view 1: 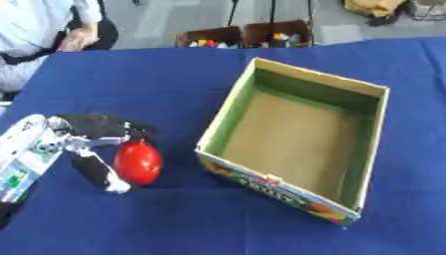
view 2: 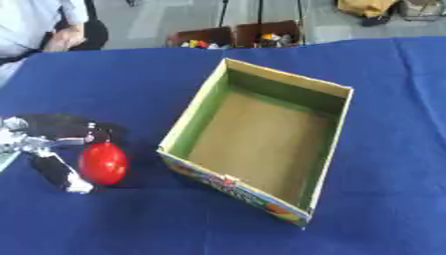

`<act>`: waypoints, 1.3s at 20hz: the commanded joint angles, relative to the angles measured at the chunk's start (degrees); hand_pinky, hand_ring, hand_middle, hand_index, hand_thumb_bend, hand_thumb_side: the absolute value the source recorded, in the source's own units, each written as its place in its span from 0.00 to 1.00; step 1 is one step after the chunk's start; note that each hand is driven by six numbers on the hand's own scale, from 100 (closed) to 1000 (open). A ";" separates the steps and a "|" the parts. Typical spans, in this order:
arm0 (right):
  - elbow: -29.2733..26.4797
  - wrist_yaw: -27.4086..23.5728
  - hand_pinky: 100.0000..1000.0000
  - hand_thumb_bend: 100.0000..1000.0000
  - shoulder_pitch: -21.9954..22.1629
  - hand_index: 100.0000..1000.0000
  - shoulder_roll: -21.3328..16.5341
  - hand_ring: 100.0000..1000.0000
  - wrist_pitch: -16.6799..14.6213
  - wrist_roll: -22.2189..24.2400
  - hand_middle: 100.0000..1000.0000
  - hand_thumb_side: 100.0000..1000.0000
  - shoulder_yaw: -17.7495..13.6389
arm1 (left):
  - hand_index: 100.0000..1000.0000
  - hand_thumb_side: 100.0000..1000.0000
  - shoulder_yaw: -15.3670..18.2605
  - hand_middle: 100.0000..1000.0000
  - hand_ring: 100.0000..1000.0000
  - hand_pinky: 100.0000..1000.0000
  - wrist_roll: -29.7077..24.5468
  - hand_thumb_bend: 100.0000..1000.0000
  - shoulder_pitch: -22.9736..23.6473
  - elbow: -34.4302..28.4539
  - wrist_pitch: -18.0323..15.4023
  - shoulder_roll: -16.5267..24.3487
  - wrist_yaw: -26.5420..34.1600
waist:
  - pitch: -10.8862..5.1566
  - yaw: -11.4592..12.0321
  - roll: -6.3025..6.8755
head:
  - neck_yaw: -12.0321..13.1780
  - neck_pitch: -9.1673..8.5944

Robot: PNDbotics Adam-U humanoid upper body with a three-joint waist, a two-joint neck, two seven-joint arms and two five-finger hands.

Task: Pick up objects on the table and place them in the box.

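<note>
Left hand point(view 1: 96, 144) at table's left side, fingers and thumb spread wide open at red egg-shaped object point(view 1: 138, 162), which sits just left of cardboard box point(view 1: 296, 139), apart from it. Box open-topped, brown floor bare, green inner walls, printed front panel. Blue cloth point(view 1: 174, 84) covers whole table, smooth, dark shadow beneath hand. Beyond far edge: grey floor, two brown crates point(view 1: 246, 35) holding small coloured items, black stand legs. Right hand out of sight in both views.
</note>
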 commanded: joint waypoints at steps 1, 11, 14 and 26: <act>-0.69 -0.33 0.72 0.00 -0.49 0.72 -0.88 0.78 -0.08 0.10 0.60 0.97 -0.26 | 0.90 0.53 -0.03 1.00 0.83 0.58 -8.85 0.43 -0.86 0.00 -8.48 1.00 0.85 | -0.07 -0.08 -0.69 | 0.20 -0.80; -0.69 -0.41 0.72 0.00 -0.56 0.72 -0.81 0.78 0.08 -0.09 0.60 0.98 -0.33 | 0.89 0.45 -0.64 0.94 0.77 0.50 -8.85 0.19 -0.95 0.80 -7.30 0.61 2.23 | 0.08 -0.14 -0.58 | 0.26 -0.75; -0.69 -0.41 0.72 0.00 -0.55 0.72 -0.80 0.78 0.10 -0.12 0.59 0.98 -0.33 | 0.87 0.43 -0.55 0.88 0.75 0.46 -8.85 0.05 -0.97 0.76 -6.55 0.62 2.55 | 0.07 -0.10 -0.60 | 0.25 -0.64; -0.69 -0.56 0.72 0.00 -0.58 0.72 -0.80 0.78 0.17 -0.13 0.59 0.99 -0.29 | 0.87 0.42 0.27 0.85 0.75 0.44 -8.85 0.00 -1.07 -0.84 -3.67 0.89 3.79 | -0.14 0.10 -0.58 | 0.45 -0.14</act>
